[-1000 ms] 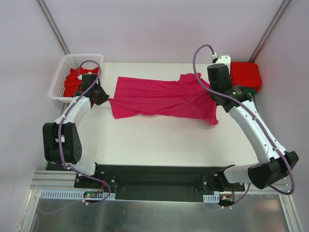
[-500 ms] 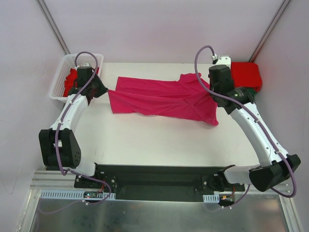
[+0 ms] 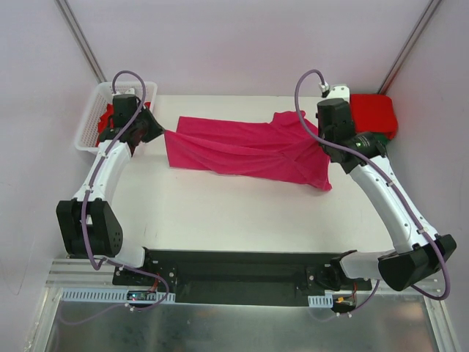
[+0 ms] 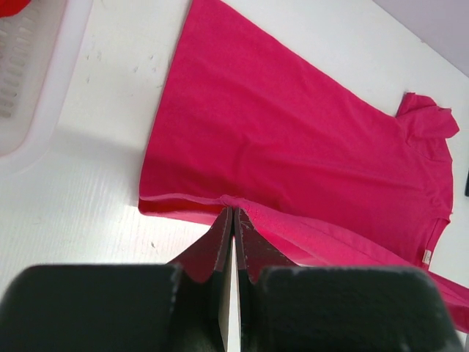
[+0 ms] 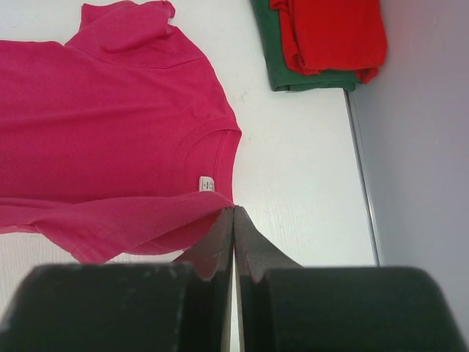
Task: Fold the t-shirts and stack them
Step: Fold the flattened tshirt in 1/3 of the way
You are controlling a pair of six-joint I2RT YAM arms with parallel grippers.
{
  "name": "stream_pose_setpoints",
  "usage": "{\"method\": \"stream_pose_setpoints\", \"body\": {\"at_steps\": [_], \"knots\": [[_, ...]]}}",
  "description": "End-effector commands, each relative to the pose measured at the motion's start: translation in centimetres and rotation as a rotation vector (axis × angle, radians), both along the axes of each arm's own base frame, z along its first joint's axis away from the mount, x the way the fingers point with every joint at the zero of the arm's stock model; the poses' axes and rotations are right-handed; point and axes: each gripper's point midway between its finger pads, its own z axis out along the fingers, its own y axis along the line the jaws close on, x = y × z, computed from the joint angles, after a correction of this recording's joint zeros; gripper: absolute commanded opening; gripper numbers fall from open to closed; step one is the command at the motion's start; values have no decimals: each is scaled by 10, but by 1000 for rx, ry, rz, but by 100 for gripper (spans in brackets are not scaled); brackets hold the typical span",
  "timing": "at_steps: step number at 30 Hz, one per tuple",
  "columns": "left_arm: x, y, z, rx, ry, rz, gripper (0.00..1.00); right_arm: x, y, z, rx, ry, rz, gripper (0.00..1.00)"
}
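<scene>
A magenta-pink t-shirt (image 3: 242,150) lies spread across the far middle of the table, its near half doubled over. My left gripper (image 3: 160,132) is shut on the shirt's hem at its left end; the left wrist view shows the fingertips (image 4: 233,210) pinching the raised hem of the shirt (image 4: 293,139). My right gripper (image 3: 321,141) is shut on the shirt's right end. In the right wrist view it (image 5: 234,209) pinches the cloth edge beside the collar and the white neck label (image 5: 206,184). A folded red t-shirt (image 5: 333,33) lies on a dark green one (image 5: 282,70) at the far right.
A white lattice basket (image 3: 89,125) with red cloth (image 3: 110,117) inside stands at the far left, close to my left arm. The folded red and green stack (image 3: 374,114) sits by the right wall, behind my right gripper. Walls close in the table on three sides.
My left gripper has moved up, carrying the shirt's left hem with it. My right gripper has stayed in place, still holding the shirt.
</scene>
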Motion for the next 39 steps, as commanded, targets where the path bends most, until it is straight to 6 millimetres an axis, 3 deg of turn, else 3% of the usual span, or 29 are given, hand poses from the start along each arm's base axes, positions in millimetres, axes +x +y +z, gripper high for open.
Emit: {"method": "stream_pose_setpoints", "body": {"at_steps": [1, 13, 18, 23, 28, 35, 39], "knots": [[4, 1, 33, 17, -82, -26, 0, 6, -4, 27, -7, -75, 0, 1], [33, 3, 1, 18, -8, -19, 0, 49, 9, 0, -31, -29, 1, 1], [50, 2, -26, 15, 43, -26, 0, 79, 11, -27, -58, 30, -12, 1], [66, 2, -56, 7, 102, -23, 0, 106, 14, -40, -56, 48, -19, 1], [77, -1, -70, -2, 126, -32, 0, 125, 16, -58, -69, 81, -14, 1], [77, -3, -60, -9, 104, -41, 0, 121, 19, -53, -40, 75, 1, 1], [61, -8, -50, -42, 98, -48, 0, 98, 19, -51, -2, 105, 18, 1]]}}
